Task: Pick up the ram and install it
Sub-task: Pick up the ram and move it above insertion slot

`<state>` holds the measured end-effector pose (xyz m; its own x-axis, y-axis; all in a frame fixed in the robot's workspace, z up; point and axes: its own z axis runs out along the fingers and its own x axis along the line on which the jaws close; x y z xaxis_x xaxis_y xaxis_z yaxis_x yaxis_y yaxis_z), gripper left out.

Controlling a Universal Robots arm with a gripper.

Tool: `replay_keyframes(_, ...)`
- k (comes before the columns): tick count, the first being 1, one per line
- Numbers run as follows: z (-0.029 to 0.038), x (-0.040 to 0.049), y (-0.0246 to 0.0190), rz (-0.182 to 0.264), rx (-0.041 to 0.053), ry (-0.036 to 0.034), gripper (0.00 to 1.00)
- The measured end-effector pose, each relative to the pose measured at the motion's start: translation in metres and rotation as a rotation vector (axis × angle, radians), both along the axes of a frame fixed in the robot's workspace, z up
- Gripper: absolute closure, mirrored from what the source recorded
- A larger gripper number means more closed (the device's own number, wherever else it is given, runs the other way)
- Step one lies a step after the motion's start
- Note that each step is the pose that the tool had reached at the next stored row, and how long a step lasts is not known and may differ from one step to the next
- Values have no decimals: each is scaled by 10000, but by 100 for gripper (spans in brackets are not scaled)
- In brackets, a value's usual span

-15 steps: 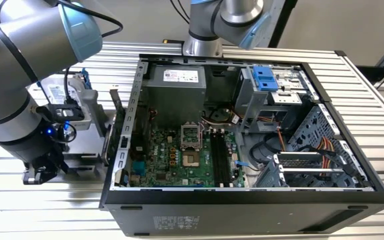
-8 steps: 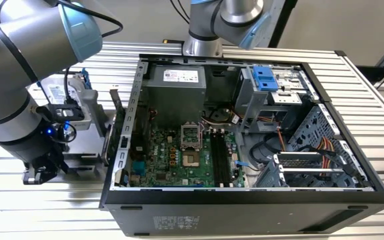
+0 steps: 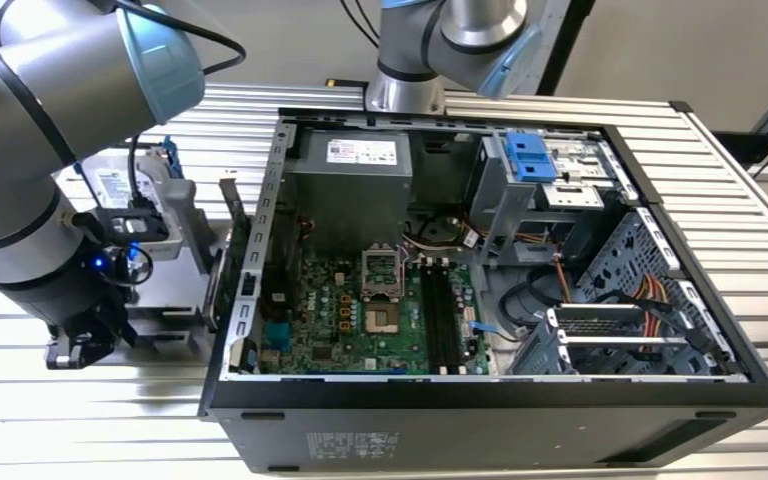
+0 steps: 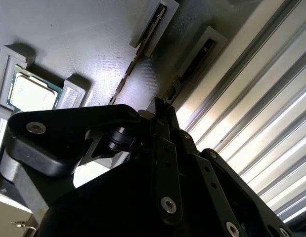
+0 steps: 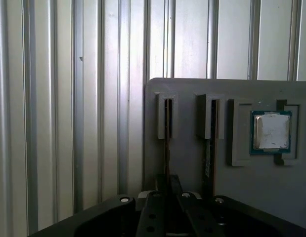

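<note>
Open computer case [image 3: 491, 425] lying on the desk [image 3: 758, 230], motherboard [image 3: 357, 330] sitting inside it toward the exterior view's left. Holder tray [image 5: 251, 192] resting on the desk beside the case, on the exterior view's left. In the first wrist view, two sticks standing on edge in neighbouring slots of the tray, processor chip [image 5: 271, 131] lying in a recess beside them. Pincer [image 5: 167, 185] closed on the ram [image 5: 166, 148], the stick farther from the chip; second stick [image 5: 208, 158] standing between ram and chip.
</note>
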<state>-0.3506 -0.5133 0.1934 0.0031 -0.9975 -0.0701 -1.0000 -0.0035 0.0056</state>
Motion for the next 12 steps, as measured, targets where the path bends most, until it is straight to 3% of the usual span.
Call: replay_keyframes(12, 137, 0, 0, 0, -4, 3, 100)
